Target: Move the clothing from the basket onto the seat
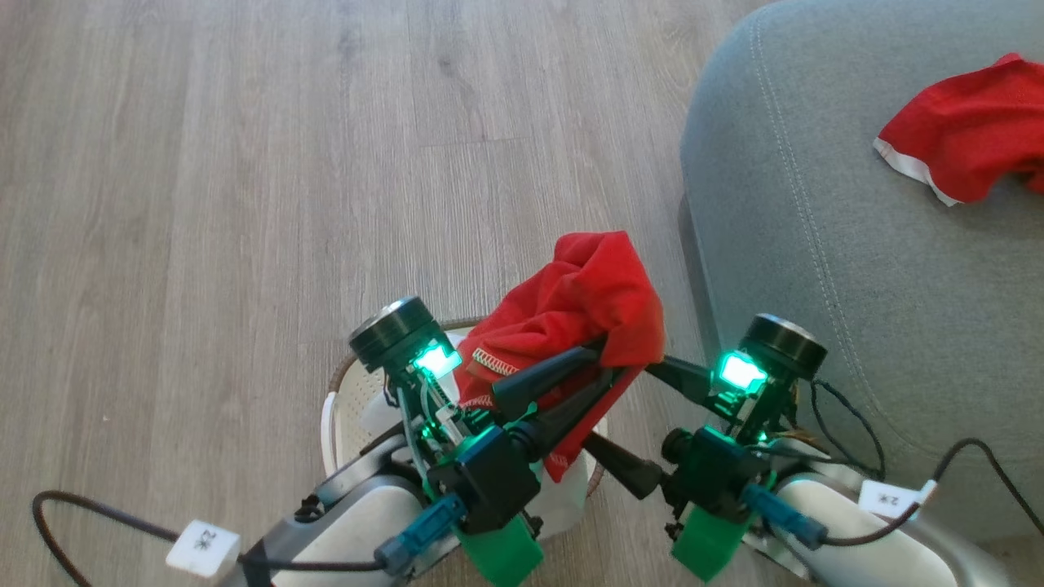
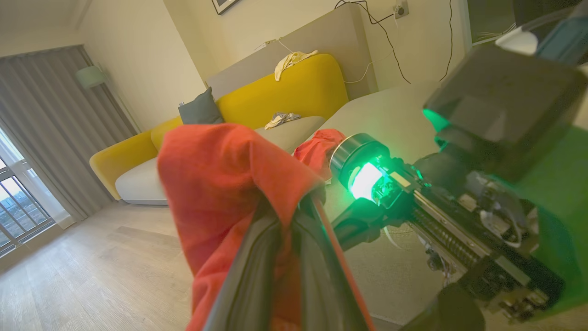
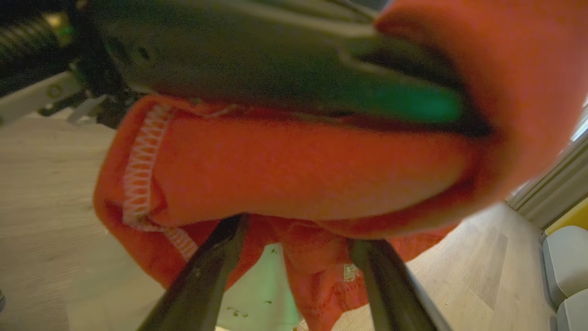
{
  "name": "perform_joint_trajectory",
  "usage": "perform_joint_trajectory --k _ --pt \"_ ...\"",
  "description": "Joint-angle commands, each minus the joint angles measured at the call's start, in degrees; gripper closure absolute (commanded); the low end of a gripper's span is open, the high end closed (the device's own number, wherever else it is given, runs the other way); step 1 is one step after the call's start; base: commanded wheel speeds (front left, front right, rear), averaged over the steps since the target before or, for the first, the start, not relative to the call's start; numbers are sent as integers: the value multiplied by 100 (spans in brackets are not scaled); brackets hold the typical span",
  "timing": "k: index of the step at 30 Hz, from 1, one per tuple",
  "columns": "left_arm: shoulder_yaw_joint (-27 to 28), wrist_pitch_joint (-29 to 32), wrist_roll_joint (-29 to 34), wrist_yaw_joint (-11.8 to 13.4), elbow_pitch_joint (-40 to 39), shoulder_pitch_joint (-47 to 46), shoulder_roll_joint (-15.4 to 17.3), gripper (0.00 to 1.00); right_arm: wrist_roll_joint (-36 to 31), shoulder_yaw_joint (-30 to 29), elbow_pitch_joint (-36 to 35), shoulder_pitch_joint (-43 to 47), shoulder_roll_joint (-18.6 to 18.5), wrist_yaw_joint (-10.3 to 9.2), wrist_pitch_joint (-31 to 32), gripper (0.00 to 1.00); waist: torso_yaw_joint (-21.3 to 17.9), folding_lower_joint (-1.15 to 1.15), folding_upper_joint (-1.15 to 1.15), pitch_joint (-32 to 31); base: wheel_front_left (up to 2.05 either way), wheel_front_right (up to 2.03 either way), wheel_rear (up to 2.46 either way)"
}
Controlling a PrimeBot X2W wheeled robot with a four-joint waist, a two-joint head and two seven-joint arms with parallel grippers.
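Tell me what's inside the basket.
The basket shows bare perforated cream floor at its left. The red garment and the left gripper holding it hide the rest.

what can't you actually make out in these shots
- Inside of the basket: in the head view, both arms and the held garment cover it, so I cannot tell whether clothing is left in it.
- Fingertips of the right gripper: in the right wrist view they run behind the garment's fold.
- Fingertips of the left gripper: in the head view they are buried in the cloth.
- The second garment on the seat: the head view's right edge cuts it off.
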Motion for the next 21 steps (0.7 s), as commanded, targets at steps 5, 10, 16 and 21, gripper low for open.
perform_joint_trajectory --k 5,10,16,21 --pt "160 -28 -54 -4 -183 -283 6 100 -244 219 -5 -191 47 -1 -29 0 54 0 0 -29 0 0 0" --pt "76 -28 -86 -4 -167 -269 -16 100 -335 346 131 -247 217 -1 -29 0 103 0 0 -58 0 0 0" --pt "43 -28 -121 -4 -151 -236 -38 100 -248 204 159 -181 418 -1 -29 100 161 0 0 -106 0 0 0" --pt "126 -28 -134 -4 -156 -177 -39 100 -314 -57 77 -38 531 -1 -29 100 178 0 0 -122 0 0 0"
